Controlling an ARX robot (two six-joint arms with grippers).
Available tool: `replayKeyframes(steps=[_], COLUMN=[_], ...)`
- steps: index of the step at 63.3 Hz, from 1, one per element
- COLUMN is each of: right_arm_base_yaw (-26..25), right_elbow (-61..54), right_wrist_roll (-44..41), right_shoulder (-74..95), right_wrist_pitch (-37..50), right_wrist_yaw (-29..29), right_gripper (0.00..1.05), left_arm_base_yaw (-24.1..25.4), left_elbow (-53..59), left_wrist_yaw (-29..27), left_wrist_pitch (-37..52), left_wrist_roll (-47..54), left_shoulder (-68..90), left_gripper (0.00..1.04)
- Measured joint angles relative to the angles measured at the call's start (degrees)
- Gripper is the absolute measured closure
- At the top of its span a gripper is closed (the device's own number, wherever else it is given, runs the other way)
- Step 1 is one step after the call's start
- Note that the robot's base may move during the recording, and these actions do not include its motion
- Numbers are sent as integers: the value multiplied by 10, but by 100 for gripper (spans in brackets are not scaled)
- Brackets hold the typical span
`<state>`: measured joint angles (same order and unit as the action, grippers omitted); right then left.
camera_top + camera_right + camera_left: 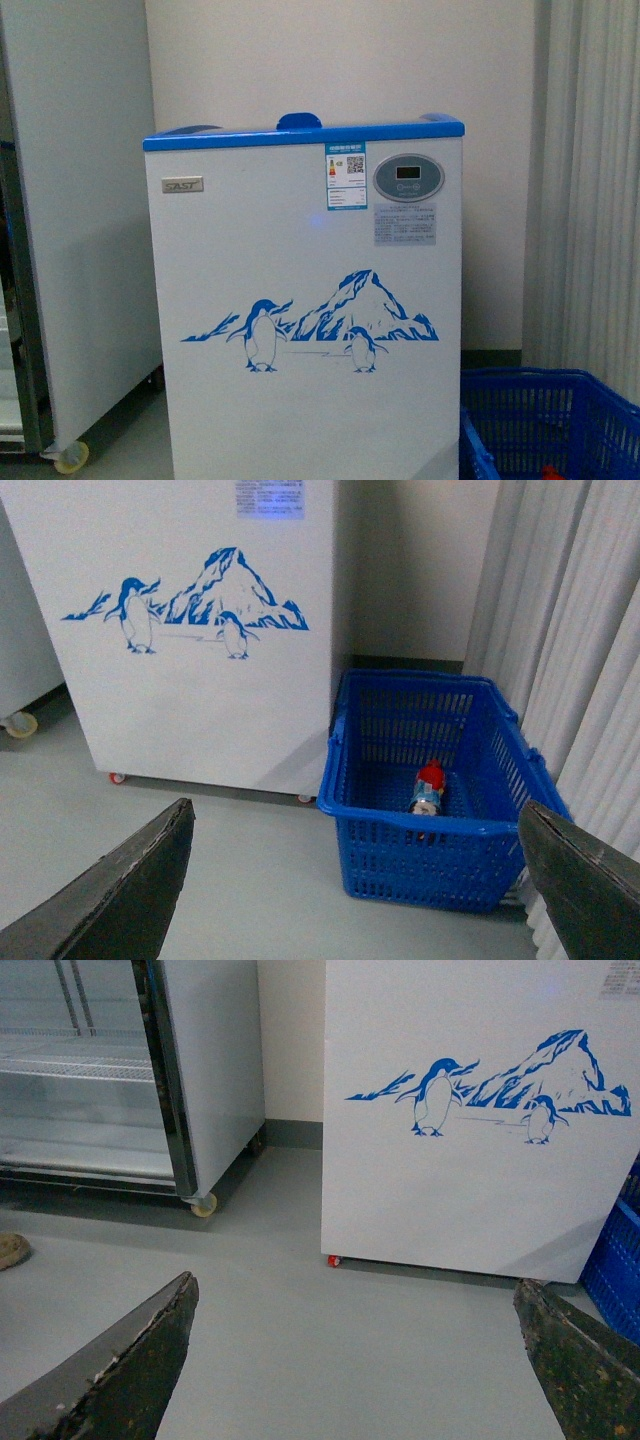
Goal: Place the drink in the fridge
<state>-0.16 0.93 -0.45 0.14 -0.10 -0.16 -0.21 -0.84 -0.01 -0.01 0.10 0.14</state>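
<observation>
Because the drink [428, 788] sits low in the blue basket [400, 818] on the floor [250, 870] right beside the fridge [300, 300], no gripper holds it yet. The left gripper [340, 1380] and the right gripper [345, 900] both hang low with fingers spread wide apart, ready to grab.

Right wrist view: drink in basket, beside fridge.
The drink [428, 788] sits red cap up inside the blue basket [440, 880], which stands just beside the white fridge [200, 710]. My right gripper [355, 810] is spread wide, with nothing between its fingers.
</observation>
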Motion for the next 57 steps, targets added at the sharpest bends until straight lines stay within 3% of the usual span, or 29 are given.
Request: replayKeyframes(steps=[57], right_arm_base_yaw=[0], right_elbow=[0], right_wrist_roll=[0], right_shoulder=[0], right_wrist_pitch=[0], right_wrist_yaw=[0], right_gripper=[8], left_arm_base_yaw=[0], left_elbow=[0], left_wrist_yaw=[0], left_wrist_pitch=[0], left_wrist_roll=[0], left_shoulder=[0], left_gripper=[8])
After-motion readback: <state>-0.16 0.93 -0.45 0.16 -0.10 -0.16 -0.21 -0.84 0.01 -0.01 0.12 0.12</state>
